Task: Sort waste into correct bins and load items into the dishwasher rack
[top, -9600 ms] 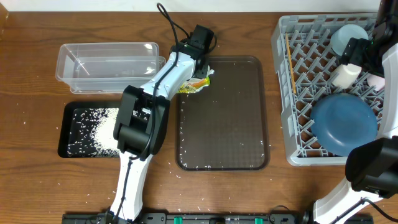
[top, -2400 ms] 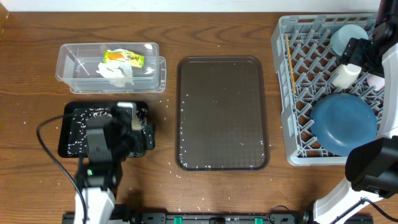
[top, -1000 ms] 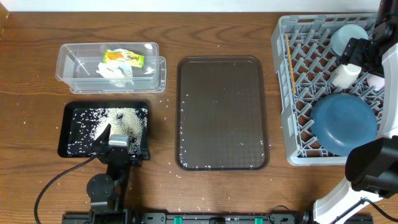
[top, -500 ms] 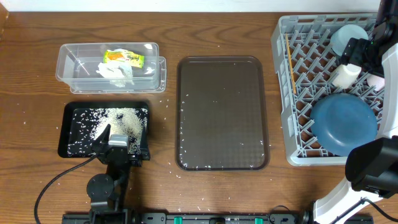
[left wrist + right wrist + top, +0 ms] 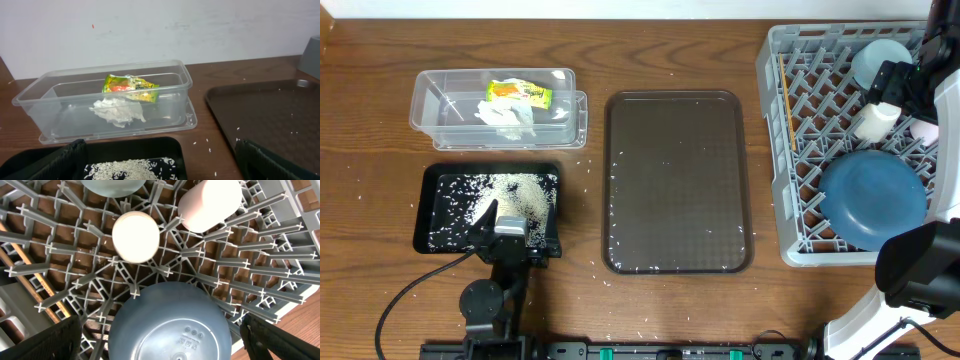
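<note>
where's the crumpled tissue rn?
Upper left of the overhead view: the crumpled tissue lies inside the clear tub, next to the yellow-green wrapper, with the black tray of rice just below it.

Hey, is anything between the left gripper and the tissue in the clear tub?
Yes. The tissue lies inside the tub, so its near wall stands in front of it, and the black tray of rice lies between the left gripper and the tub. From above, nothing visible covers the tub.
</note>
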Available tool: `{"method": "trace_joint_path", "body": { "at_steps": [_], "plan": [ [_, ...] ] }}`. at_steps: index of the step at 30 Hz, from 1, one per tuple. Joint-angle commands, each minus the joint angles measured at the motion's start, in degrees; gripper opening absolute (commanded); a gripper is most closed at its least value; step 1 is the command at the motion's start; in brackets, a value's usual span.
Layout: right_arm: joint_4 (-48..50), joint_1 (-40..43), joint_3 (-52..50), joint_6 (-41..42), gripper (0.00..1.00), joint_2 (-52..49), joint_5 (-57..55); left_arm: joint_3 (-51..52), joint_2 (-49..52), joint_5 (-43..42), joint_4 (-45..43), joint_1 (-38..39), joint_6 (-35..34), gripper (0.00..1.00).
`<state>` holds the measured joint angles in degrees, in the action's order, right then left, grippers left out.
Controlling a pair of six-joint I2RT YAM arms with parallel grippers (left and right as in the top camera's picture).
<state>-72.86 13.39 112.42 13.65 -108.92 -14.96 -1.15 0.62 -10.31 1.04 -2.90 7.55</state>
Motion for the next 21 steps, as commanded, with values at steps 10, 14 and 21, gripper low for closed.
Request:
{"method": "trace_joint_path", "body": {
  "at_steps": [10,14,21],
  "plan": [
    [0.0,0.2,0.2,0.5,0.99,0.6,-0.4,0.9,-0.3,-0.3,2.1,0.1,0.3,0.96],
    [0.0,0.2,0.2,0.5,0.99,0.6,-0.4,0.9,-0.3,-0.3,2.1,0.1,0.3,0.96],
    [0.0,0.0,0.2,0.5,0.99,6.6,-0.4,0.9,-0.3,-0.3,2.1,0.1,0.3,0.96]
  ]
}}
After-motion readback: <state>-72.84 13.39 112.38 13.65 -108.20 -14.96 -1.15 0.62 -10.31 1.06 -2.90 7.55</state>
